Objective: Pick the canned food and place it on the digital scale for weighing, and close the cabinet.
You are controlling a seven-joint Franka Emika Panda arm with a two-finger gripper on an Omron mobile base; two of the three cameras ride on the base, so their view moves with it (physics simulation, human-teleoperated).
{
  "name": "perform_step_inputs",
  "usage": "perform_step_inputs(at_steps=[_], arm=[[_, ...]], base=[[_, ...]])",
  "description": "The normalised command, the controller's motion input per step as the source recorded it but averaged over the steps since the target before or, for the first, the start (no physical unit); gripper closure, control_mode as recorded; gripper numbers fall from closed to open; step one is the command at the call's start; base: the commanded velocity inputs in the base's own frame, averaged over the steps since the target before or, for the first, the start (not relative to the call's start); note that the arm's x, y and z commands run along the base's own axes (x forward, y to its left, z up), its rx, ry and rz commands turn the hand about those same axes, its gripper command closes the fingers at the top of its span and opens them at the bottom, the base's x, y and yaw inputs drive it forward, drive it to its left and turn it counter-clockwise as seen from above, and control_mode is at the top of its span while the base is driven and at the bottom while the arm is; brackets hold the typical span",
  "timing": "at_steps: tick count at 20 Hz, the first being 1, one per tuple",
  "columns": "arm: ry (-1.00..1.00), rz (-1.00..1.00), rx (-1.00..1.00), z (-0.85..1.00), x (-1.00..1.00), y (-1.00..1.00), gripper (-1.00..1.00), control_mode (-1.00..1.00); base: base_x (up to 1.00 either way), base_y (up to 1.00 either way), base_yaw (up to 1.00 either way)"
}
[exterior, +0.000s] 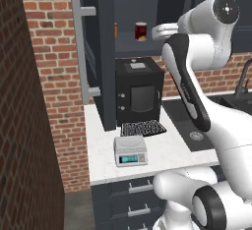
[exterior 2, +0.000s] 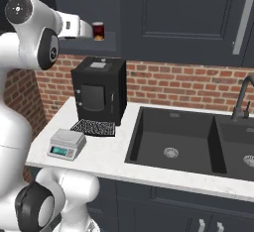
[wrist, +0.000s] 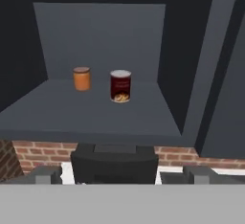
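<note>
I see the large dark navy-grey wall cabinet (exterior: 106, 52) standing open, its panelled door swung toward me, edge-on at my left, above the white worktop (exterior: 162, 153). The small white-grey square digital scale (exterior: 130, 151) sits low on that worktop, well below the cabinet shelf (wrist: 91, 113). My end effector (wrist: 122, 174), fingers spread wide and holding nothing, faces the shelf front. The small dark red cylindrical can (wrist: 120, 86) stands upright straight ahead, slightly above, with an orange jar (wrist: 82, 78) just beside it. I judge the approach open, with room on the can's far side.
</note>
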Motion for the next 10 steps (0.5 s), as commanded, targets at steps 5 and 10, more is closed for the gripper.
perform_step_inputs(at_steps=[5,10], arm=[[0.00,0.00,0.00,-0.02,0.35,0.00,-1.00,-1.00],[0.00,0.00,0.00,0.00,0.37,0.00,-1.00,-1.00]], base=[[0.00,0.00,0.00],[0.00,0.00,0.00]])
